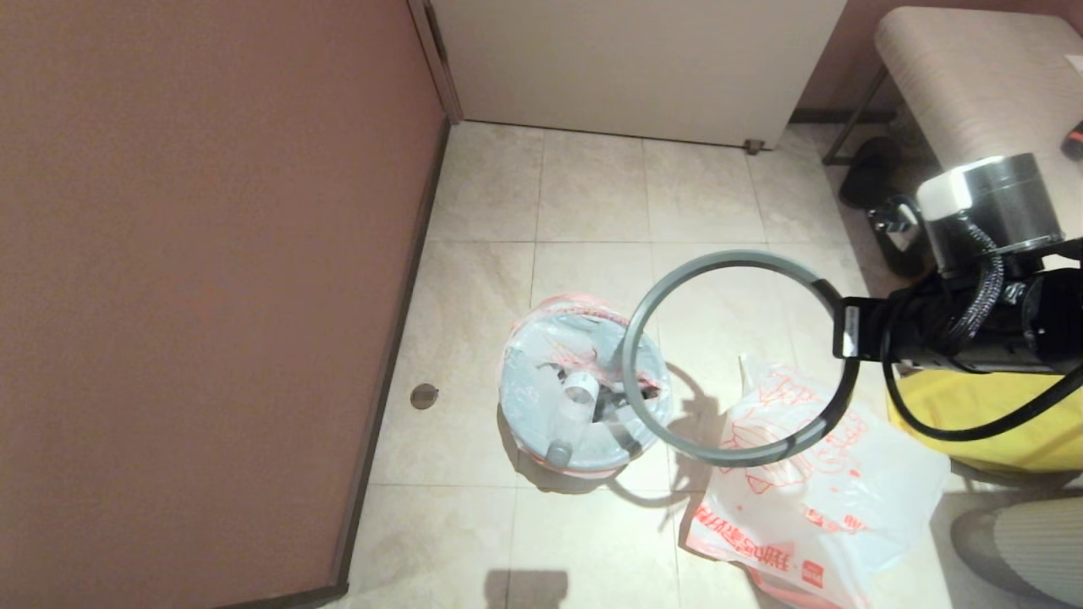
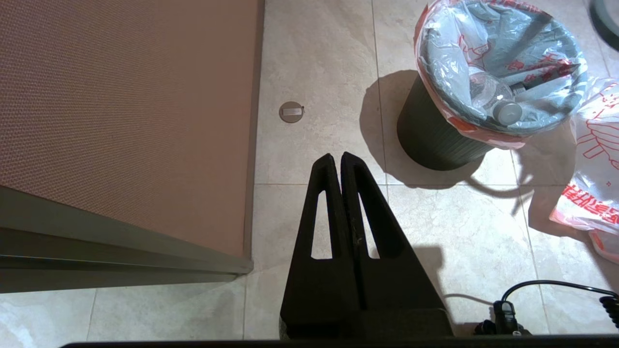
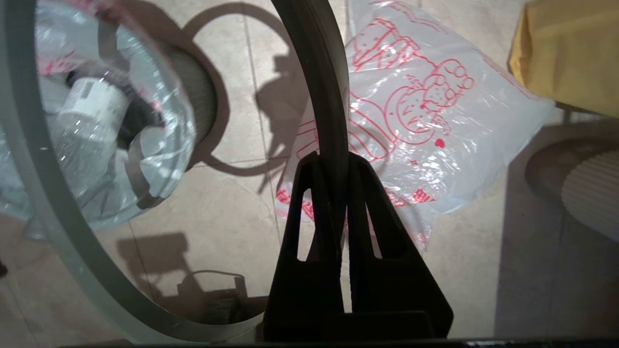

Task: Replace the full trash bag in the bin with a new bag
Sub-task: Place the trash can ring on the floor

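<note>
The bin (image 2: pixel 435 140) stands on the tiled floor with the full trash bag (image 1: pixel 541 381) lining it, its pink-red edge folded over the top and clear bottles inside. My right gripper (image 1: pixel 846 331) is shut on the grey ring rim (image 1: pixel 736 259) and holds it in the air, beside and partly over the bin. In the right wrist view the rim (image 3: pixel 319 72) runs between the fingers of the right gripper (image 3: pixel 332 162). The new bag (image 1: pixel 829 482), with its red cartoon, lies flat on the floor right of the bin. My left gripper (image 2: pixel 337 159) hangs shut and empty above the floor.
A brown wall panel (image 1: pixel 211 254) runs along the left and a white door (image 1: pixel 634 59) closes the back. A round floor cap (image 1: pixel 424 395) sits near the wall. A yellow bag (image 1: pixel 990 423) and a bench (image 1: pixel 973 85) stand at the right.
</note>
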You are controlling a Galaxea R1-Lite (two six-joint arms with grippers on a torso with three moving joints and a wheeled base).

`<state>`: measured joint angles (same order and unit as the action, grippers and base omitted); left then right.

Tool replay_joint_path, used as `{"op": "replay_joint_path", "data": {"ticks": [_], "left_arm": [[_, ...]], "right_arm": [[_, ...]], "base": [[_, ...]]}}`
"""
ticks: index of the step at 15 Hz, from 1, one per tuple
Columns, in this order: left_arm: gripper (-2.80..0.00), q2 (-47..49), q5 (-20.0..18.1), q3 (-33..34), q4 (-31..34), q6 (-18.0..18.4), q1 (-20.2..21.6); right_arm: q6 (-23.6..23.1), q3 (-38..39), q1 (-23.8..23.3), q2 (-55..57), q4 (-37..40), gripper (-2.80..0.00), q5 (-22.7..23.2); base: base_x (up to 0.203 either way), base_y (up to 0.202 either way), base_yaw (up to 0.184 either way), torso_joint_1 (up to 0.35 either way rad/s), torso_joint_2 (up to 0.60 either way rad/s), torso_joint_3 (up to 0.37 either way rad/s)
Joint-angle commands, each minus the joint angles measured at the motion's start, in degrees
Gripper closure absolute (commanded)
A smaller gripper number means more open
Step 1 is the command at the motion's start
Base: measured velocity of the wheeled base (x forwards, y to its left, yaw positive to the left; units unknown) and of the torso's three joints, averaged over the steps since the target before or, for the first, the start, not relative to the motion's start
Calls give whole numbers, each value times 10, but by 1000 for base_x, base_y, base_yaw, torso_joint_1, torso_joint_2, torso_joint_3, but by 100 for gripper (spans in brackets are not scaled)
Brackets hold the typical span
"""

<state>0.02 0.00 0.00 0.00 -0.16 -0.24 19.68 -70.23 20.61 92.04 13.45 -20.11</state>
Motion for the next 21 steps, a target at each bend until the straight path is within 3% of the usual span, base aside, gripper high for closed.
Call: {"op": "replay_joint_path", "data": {"ticks": [1,4,7,11,16,21], "left_arm": [[0,0,0,0,0,0,0],[0,0,0,0,0,0,0],[0,0,0,0,0,0,0],[0,0,0,0,0,0,0],[0,0,0,0,0,0,0],[0,0,0,0,0,0,0]], "right_arm": [[3,-2,-54,-2,0,0,22],[31,-26,-136,25,-2,0,108],[41,-18,-145,30,-1,0,145],[80,-59,-143,56,-1,0,139],[104,-150,-151,189,-37,0,109],[79,-346,-187,401,-111,0,88]], "base": [[0,0,0,0,0,0],[0,0,0,0,0,0],[0,0,0,0,0,0],[0,0,0,0,0,0],[0,0,0,0,0,0],[0,0,0,0,0,0]]}}
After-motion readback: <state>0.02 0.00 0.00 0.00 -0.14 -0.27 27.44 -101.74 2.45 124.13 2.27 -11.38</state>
